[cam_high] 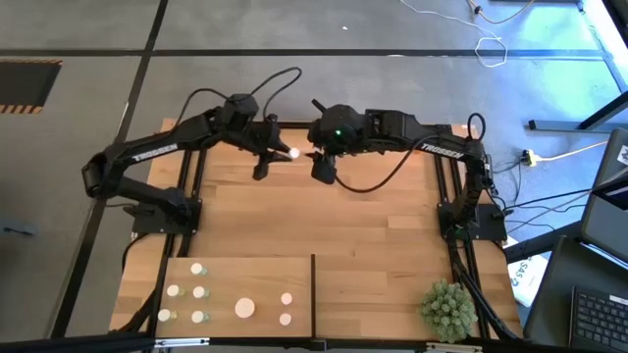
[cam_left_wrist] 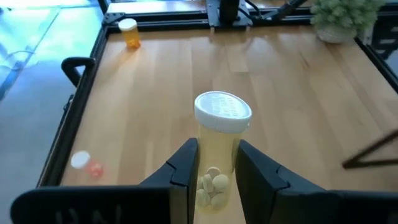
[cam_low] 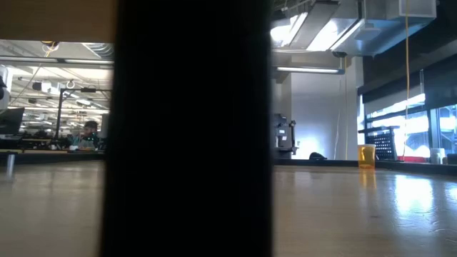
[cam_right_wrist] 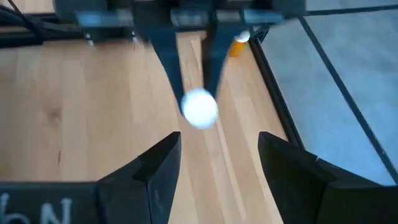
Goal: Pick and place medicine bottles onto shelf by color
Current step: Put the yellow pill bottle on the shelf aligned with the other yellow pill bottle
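Planked wooden tabletop (cam_high: 373, 226), grey floor (cam_high: 294, 29), lit room beyond

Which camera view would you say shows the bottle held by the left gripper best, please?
The left wrist view: the bottle stands large near its middle, yellowish with a white cap, between the left gripper fingers. High and right wrist views show only its cap; the low view shows nothing.
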